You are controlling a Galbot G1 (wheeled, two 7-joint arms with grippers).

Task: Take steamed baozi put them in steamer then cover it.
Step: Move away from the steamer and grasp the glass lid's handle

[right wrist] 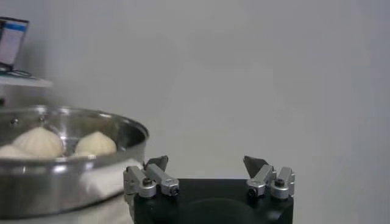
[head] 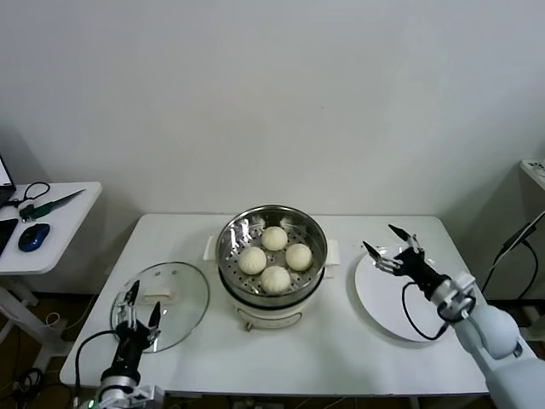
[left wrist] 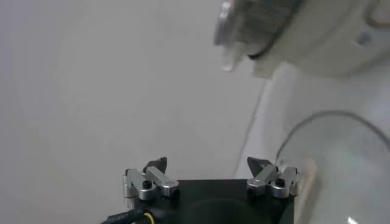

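Four steamed baozi are sitting inside the steamer, resting on its perforated inner tray, touching or nearly touching one another. The steamer is standing uncovered at the middle of the white table. The cover is lying flat on the table, directly beneath and ahead of the left gripper, whose jaws are standing released and grasping nothing. The right gripper is hovering over the left edge of the white plate, jaws spread wide and holding nothing, with the steamer just beside its fingertips.
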